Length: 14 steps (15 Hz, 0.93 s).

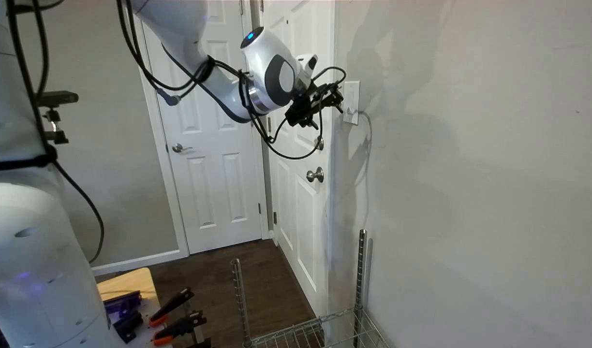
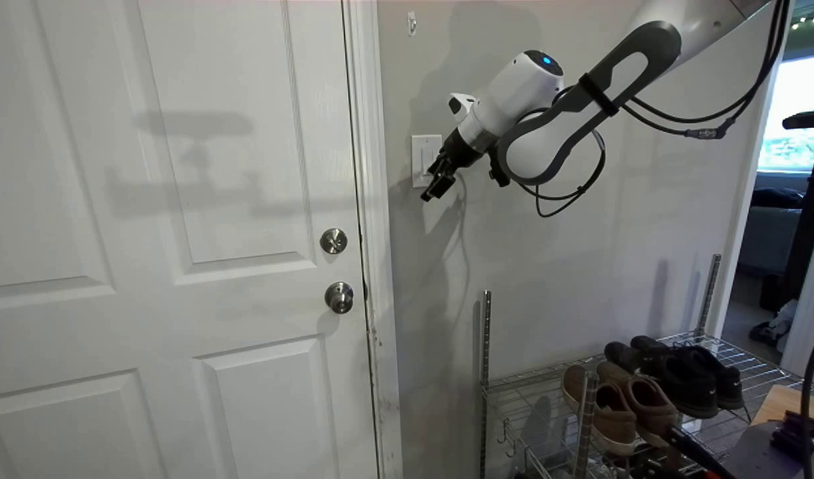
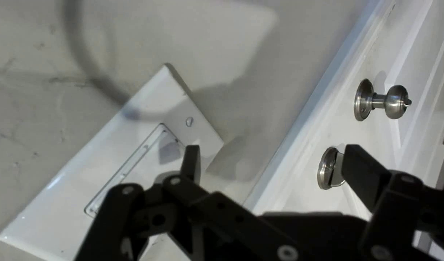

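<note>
Your step looks like approach | gripper (image 3: 272, 161) spread, empty, near light switch (image 3: 135, 166) | next move calls for careful aim

In an exterior view the door (image 2: 147, 319) takes up the left side, deadbolt (image 2: 334, 241) right above the knob (image 2: 339, 297) near its right edge. Go right past the door frame (image 2: 374, 199) and you hit the wall (image 2: 546, 279), with the switch plate (image 2: 420, 159) on it. The gripper (image 2: 435, 189) is just in front of the plate's lower right, can't tell if they touch. Wire rack (image 2: 585, 426) is lower right along the wall, shoes (image 2: 689, 389) on it. In an exterior view another door (image 1: 209, 140) is at the far end, the arm (image 1: 39, 261) near left, clamps (image 1: 180, 327) between it and the rack.
</note>
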Each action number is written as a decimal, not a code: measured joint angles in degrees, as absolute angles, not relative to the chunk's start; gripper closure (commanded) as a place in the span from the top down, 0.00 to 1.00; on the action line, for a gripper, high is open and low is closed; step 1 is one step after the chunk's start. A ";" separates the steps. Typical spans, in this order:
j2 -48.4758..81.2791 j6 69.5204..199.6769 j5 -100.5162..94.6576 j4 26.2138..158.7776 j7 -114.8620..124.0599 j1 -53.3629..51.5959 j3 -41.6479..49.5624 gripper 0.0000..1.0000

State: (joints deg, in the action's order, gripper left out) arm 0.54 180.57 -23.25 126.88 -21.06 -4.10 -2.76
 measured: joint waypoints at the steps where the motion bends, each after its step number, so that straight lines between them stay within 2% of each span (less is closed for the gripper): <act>1: 0.54 180.47 -23.25 126.91 -21.06 -4.00 -2.72 1.00; 14: 1.60 179.73 -23.54 126.53 -21.06 -4.00 -2.44 1.00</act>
State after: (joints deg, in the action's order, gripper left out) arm 1.60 179.73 -23.54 126.53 -21.06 -4.00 -2.44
